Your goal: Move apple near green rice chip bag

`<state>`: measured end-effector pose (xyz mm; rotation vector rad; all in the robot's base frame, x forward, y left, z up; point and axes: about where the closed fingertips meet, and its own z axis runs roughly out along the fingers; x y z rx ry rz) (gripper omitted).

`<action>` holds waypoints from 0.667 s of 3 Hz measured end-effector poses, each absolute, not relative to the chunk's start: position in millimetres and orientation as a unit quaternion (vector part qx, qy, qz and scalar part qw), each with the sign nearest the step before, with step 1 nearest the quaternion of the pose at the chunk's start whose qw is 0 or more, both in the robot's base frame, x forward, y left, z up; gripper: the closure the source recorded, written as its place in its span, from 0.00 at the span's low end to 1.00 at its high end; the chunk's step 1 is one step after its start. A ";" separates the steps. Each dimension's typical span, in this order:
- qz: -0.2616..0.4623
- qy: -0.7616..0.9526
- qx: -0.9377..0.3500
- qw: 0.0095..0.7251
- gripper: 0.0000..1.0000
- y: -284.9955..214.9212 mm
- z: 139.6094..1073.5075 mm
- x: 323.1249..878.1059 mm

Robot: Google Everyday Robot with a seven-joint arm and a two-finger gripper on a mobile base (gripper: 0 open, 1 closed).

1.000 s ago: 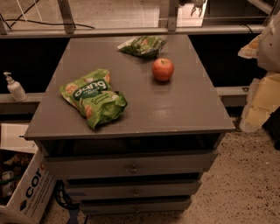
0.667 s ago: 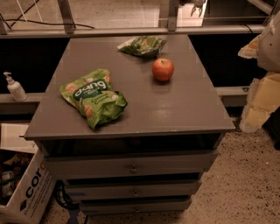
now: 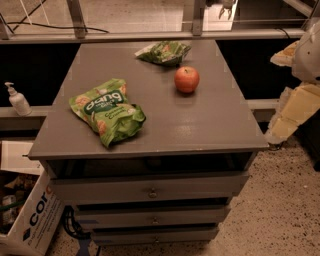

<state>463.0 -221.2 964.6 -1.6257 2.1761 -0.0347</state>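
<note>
- The robot's pale cream gripper shows at the right edge of the view, beside the right side of the table. It is open. It touches nothing on the table and is well apart from the apple.
- Pale cream and white arm segments [image 3: 297,105] stand at the right edge, beside the table.
- The round, smooth red-orange apple [image 3: 186,79] sits on the far right part of the flat grey tabletop [image 3: 200,125].
- The large, crinkled bright green rice chip bag [image 3: 107,111], with white "dang" lettering, lies flat on the near left part, well apart from the apple. Bare tabletop lies between them.
- A smaller, darker green crumpled snack bag [image 3: 163,52] lies near the far edge, just beyond the apple and not touching it.
- Under the tabletop are 3 grey drawers [image 3: 150,190] with small round knobs.
- A white pump bottle [image 3: 18,99] stands on a ledge to the left, and a printed cardboard box [image 3: 35,220] sits on the speckled floor [image 3: 285,210].
</note>
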 end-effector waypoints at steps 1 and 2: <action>-0.007 0.787 -0.563 0.253 0.00 -219.1 949.5 498.3; -0.007 0.781 -0.548 0.298 0.00 -207.8 938.0 538.7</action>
